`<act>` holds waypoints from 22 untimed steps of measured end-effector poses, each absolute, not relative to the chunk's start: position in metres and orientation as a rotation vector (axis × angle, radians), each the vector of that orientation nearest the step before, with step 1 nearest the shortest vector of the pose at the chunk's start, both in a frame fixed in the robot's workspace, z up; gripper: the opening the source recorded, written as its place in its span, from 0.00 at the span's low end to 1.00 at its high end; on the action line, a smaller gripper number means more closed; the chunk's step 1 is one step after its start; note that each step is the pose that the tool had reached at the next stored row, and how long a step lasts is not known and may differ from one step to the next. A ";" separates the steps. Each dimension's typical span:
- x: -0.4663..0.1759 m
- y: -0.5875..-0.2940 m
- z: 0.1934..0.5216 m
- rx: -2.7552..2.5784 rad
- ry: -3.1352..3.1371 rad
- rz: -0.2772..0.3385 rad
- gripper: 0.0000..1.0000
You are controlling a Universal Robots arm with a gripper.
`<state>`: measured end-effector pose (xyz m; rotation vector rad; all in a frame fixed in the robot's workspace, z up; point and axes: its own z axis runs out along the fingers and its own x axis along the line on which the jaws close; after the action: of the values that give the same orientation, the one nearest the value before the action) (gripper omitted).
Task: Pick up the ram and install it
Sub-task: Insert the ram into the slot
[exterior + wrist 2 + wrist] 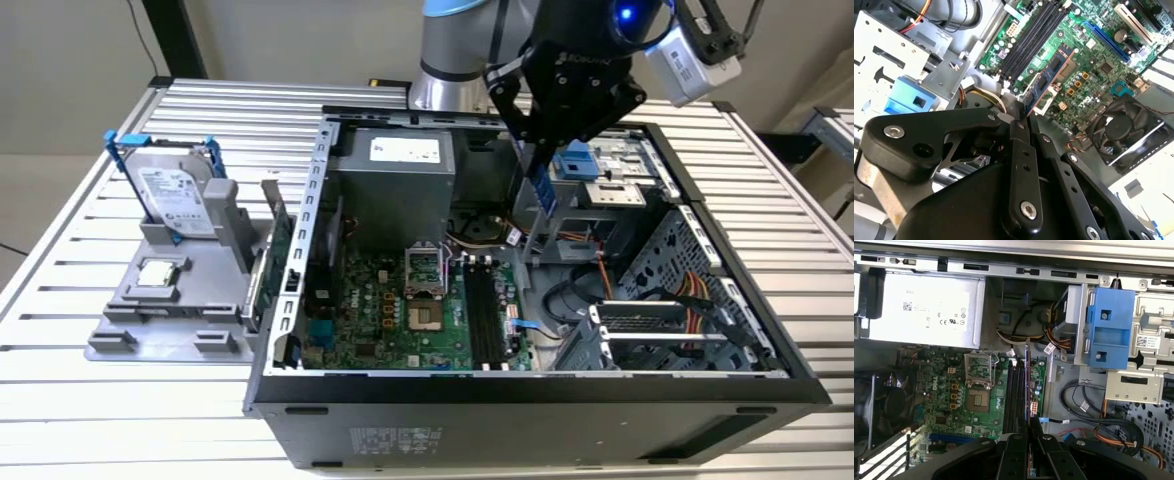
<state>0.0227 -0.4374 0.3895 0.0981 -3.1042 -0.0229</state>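
My gripper (pixel 539 148) hangs above the open computer case (pixel 287 300), shut on the ram (pixel 546 192). The ram is a slim blue-green board held on edge near its middle, over the back right part of the motherboard. In the second wrist view the ram (pixel 1050 76) sticks out from the shut black fingers (pixel 1020 131), above the board and beside the black memory slots (pixel 1030 44). In the first wrist view the ram (pixel 1027 382) appears edge-on, roughly in line with the slots (pixel 1015 395). The slots (pixel 483 315) lie well below and nearer the case front.
A grey holder (pixel 134 325) at the exterior view's left carries a silver hard drive (pixel 174 195) in a blue frame and a small square CPU chip (pixel 160 272). Inside the case are the power supply (pixel 394 165), the CPU socket (pixel 424 290), a fan (pixel 1124 130), cables and a blue bracket (pixel 1109 325).
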 end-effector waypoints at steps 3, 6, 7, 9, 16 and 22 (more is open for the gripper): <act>0.023 -0.437 0.388 0.098 -3.104 -0.022 0.00; 0.023 -0.437 0.388 0.098 -3.104 -0.022 0.00; 0.023 -0.437 0.388 0.098 -3.104 -0.022 0.00; 0.023 -0.437 0.387 0.096 -3.104 -0.022 0.00; 0.023 -0.437 0.381 0.071 -3.104 -0.022 0.00; 0.024 -0.437 0.377 0.050 -3.105 -0.023 0.00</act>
<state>0.0242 -0.4374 0.3766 0.0497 -3.1050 -0.0226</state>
